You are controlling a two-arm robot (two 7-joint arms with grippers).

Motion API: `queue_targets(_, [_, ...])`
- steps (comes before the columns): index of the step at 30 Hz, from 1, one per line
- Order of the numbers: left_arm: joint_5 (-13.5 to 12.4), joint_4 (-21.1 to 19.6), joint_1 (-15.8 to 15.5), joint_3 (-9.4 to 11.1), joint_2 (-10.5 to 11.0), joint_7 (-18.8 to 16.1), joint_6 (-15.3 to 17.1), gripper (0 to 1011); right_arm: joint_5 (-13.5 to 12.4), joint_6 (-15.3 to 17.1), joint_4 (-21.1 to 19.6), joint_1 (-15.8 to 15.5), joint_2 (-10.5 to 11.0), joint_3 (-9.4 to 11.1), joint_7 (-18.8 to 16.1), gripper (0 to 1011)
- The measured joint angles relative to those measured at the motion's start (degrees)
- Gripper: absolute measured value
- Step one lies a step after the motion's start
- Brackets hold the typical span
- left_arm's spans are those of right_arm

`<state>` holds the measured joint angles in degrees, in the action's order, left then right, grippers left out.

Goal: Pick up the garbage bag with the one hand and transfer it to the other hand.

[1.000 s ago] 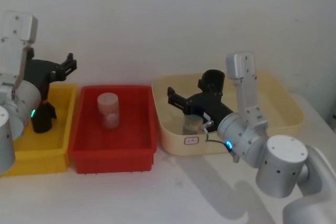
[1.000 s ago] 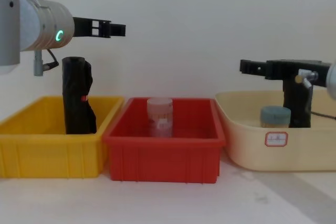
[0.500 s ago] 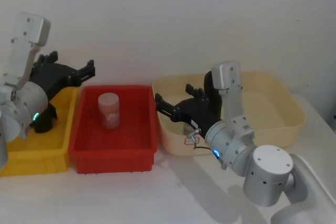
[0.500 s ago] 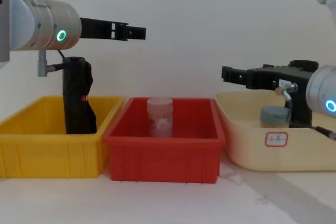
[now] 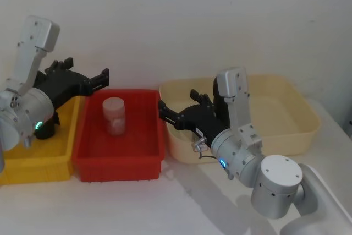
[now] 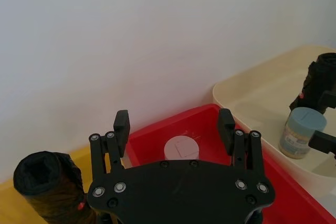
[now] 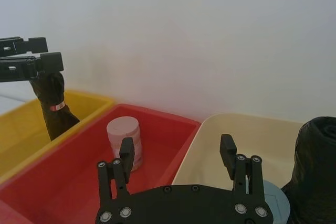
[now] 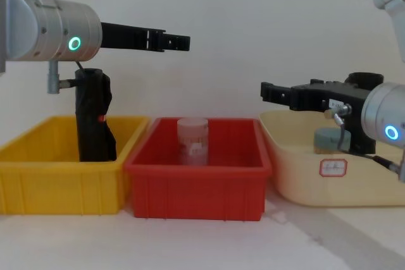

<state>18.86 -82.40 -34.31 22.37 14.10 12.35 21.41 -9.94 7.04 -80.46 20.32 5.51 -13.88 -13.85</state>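
My L gripper (image 8: 180, 42), on the green-ringed arm, was held high w/ fingers (image 6: 122, 124) spread wide & nothing between them. From the chest cam it pointed sideways toward my R, tips over the red bin (image 8: 196, 188), well above its rim. From the head cam the tips sat abt over the red bin's back L corner, by the edge it shares w/ the yellow bin (image 5: 33, 163).

My R gripper (image 8: 268, 91), on the blue-ringed arm, was also open & empty. It pointed the opp. way, toward my L, lower than the L gripper. Its tips were near the L wall of the cream bin (image 8: 297, 181), roughly over the gap btwn that bin & the red one. The 2 grippers were apart, not touching each other.

The garbage bag (image 8: 363, 80) stood upright in the cream bin, behind my R gripper's body, its top rising above the bin's rim. Neither gripper touched it. In the R wrist cam it showed just beside the gripper's base. A blue-lidded jar (image 8: 326, 140) stood near it in the same bin.

The other black roll (image 8: 93, 118), w/ a small red spot, stood upright in the yellow bin, below & behind my L arm. A pale jar (image 8: 192, 140) stood upright abt mid red bin.

All 3 bins sat side by side on the white table (image 8: 209, 245): yellow at L, red in the middle, cream at R.
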Motion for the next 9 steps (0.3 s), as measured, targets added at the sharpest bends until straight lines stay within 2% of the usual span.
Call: queue_targets(9, [0.33, -0.07, -0.05, 0.15, 0.26, 1.32, 0.08, 1000, 0.04, -0.33, 0.17, 0.00, -0.05, -0.19, -0.01, 1004])
